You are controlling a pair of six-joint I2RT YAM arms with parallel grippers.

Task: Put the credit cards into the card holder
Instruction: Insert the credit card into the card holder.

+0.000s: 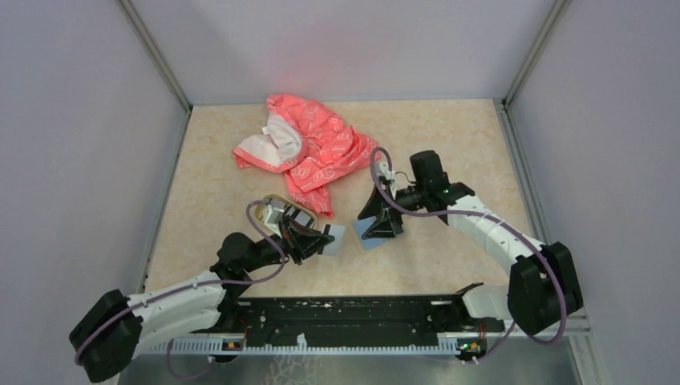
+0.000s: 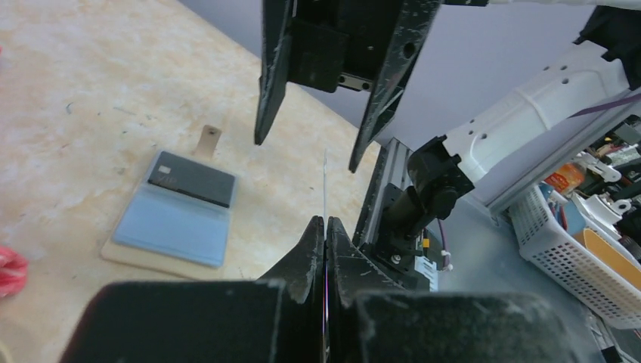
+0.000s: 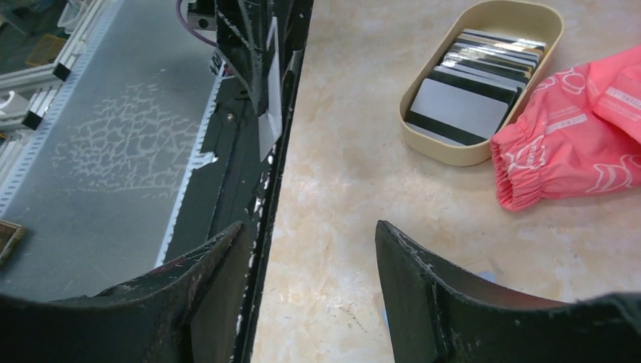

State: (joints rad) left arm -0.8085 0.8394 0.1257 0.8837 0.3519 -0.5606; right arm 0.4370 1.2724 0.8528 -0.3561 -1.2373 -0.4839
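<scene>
The card holder (image 2: 170, 227) lies open on the table, blue-grey lining up, with a dark card (image 2: 191, 180) tucked in its far pocket. My left gripper (image 2: 326, 221) is shut on a pale credit card (image 2: 325, 181), seen edge-on; in the top view the left gripper (image 1: 317, 238) holds this card (image 1: 335, 239) just left of the holder (image 1: 370, 239). My right gripper (image 1: 383, 223) hovers open and empty over the holder, and its fingers (image 2: 266, 83) show at the top of the left wrist view. Several more cards (image 3: 469, 83) lie in the oval dish (image 3: 453, 153).
A pink-red patterned cloth (image 1: 309, 148) lies at the back centre, touching the dish (image 1: 277, 200). The black rail of the arm bases (image 1: 345, 317) runs along the near edge. Walls close in the table on three sides.
</scene>
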